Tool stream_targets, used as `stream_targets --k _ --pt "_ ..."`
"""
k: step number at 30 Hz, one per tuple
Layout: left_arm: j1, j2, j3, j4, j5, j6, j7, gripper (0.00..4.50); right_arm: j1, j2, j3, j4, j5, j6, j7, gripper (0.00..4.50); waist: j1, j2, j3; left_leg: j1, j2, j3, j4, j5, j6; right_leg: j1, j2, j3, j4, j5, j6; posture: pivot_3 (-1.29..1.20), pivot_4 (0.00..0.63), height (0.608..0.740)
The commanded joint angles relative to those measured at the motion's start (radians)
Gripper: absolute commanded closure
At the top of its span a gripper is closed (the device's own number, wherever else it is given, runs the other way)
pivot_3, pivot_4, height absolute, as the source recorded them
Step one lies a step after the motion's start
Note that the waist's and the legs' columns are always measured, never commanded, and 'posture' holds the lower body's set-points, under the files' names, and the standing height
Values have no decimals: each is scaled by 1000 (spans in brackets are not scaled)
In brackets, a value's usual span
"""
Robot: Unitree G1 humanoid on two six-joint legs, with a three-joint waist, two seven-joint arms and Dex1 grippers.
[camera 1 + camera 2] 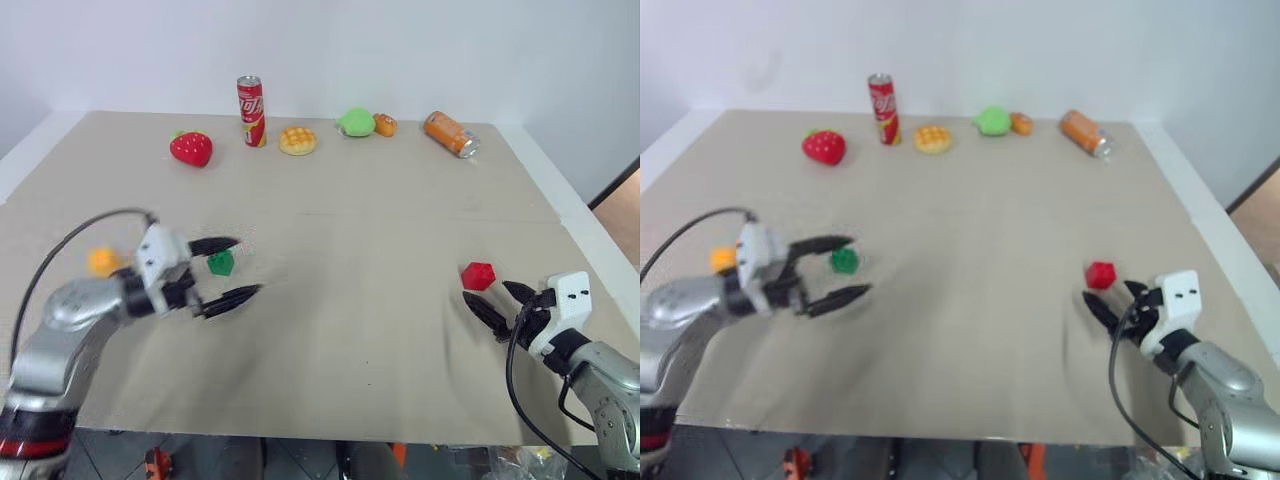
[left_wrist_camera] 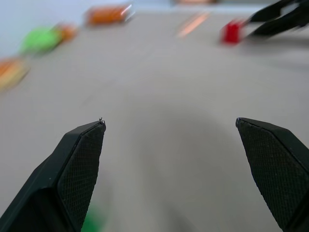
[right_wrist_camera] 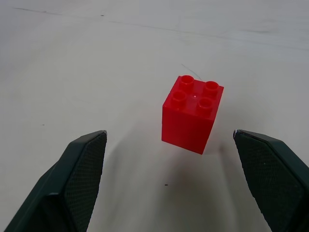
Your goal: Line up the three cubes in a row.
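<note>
Roughly: no legible label on either can [image 1: 250, 110]; three cubes — orange [image 1: 102, 261], green [image 1: 221, 263], red [image 3: 191, 113]; both grippers [image 1: 228, 270] [image 1: 497, 302] spread, empty

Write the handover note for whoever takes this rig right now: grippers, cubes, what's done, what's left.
Left gripper: open, holding nothing, raised over the table beside the green cube.
Right gripper: open, holding nothing, pointed at the red cube, which stands upright just ahead of its fingers.
Orange-yellow cube: on the table at the far left, behind the left arm.
Done: nothing lined up; the three cubes lie well apart.
Left: gather all three into one row. Leave the cans and toy food along the back.
</note>
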Motion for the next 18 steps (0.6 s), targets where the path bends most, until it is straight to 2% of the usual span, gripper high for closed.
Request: stream_targets --k 1,9,14,18 --pt "-75 -36 -71 19 -8 10 -38 1 8 12 -39 -42 8 -15 -21 158 -6 0 0 1 0 0 0 0 0 1 0 1 0 0 0 0 150 740" --pt "-193 -126 -196 129 21 -17 -136 1 -7 93 17 -34 -27 -33 -86 158 -7 0 0 6 2 0 -1 0 1 3 4 3 1 0 0 0 150 740" --pt "-229 -149 -227 170 42 -36 -181 1 -34 118 35 20 -84 -73 -129 158 -6 1 0 6 2 0 0 1 1 4 4 5 2 1 -1 0 150 740" --pt "-232 -157 -227 164 31 -28 -200 1 -46 124 22 26 -68 -82 -134 158 -6 1 0 6 2 0 0 0 1 3 6 6 2 0 0 0 150 740"
